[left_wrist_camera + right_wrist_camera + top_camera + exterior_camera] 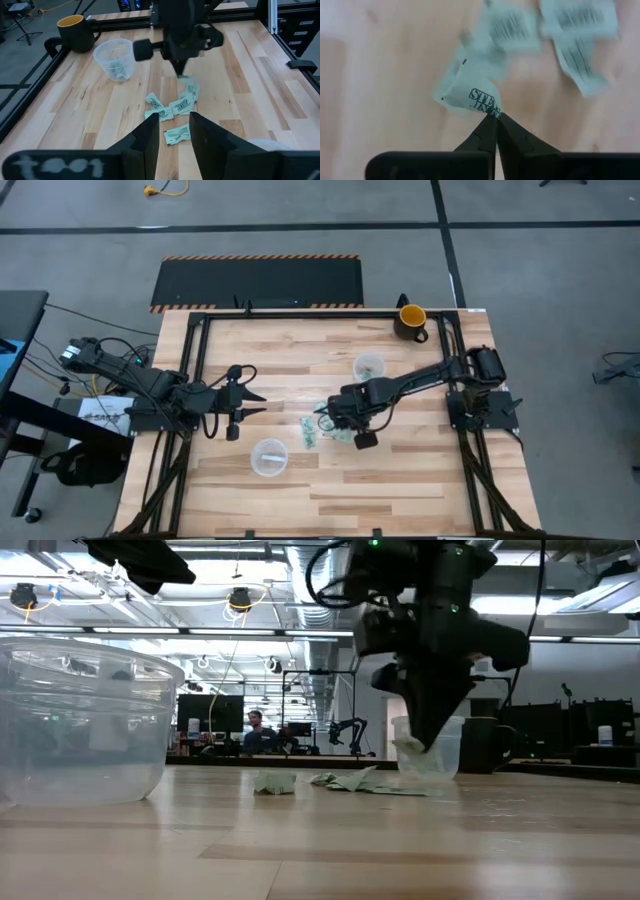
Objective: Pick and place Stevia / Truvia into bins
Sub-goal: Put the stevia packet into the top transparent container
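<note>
Several light green and white Stevia sachets lie flat in a loose pile at mid-table. My right gripper hangs over the pile and is shut on one sachet. One clear cup stands farther back and holds some sachets. The other cup stands near the front, left of the pile. My left gripper waits open to the left of the pile, its fingers pointing at it and touching nothing. My right gripper pinches one sachet by a corner between its two fingertips, coming from above and pointing down. In the low view the sachet hangs at the fingertips, tilted and clear of the table top.
A dark mug with a yellow inside stands at the far right corner, behind the far cup. A black frame rail runs round the table. Bare wood lies near the front and to the right of the pile. A person sits far off in the room.
</note>
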Available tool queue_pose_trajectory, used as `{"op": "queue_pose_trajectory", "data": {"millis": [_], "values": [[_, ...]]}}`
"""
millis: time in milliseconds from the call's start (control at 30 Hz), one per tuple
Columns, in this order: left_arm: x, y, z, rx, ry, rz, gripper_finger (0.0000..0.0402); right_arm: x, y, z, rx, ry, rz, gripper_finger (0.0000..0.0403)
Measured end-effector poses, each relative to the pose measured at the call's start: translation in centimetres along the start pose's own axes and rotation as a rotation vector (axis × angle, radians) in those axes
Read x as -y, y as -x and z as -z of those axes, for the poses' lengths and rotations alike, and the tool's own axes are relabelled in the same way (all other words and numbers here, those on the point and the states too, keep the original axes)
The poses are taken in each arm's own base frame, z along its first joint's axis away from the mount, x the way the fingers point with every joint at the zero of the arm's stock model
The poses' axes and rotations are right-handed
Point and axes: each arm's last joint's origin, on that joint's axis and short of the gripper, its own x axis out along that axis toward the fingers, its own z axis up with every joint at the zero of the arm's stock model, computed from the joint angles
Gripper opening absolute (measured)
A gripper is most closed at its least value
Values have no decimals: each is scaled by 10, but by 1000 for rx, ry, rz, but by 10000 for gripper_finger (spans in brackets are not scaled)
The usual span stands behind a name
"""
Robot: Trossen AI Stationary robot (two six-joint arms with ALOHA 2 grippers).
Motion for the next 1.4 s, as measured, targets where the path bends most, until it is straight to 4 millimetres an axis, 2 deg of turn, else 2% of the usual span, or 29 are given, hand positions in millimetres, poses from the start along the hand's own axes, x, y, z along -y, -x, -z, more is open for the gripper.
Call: {"op": "queue_pose_trajectory", "data": {"millis": [367, 633, 900, 1133, 1400], "values": [[0, 0, 0, 0, 0, 0, 98, 37, 36, 14, -274, -88, 216, 6], [0, 0, 0, 0, 0, 0, 98, 64, 67, 15, -344, -157, 375, 6], [0, 0, 0, -1, 0, 0, 98, 90, 70, 30, -393, -248, 372, 8], [0, 0, 0, -1, 0, 0, 98, 105, 71, 38, -402, -328, 374, 14], [0, 0, 0, -1, 1, 0, 98, 108, 71, 39, -395, -355, 379, 59]]}}
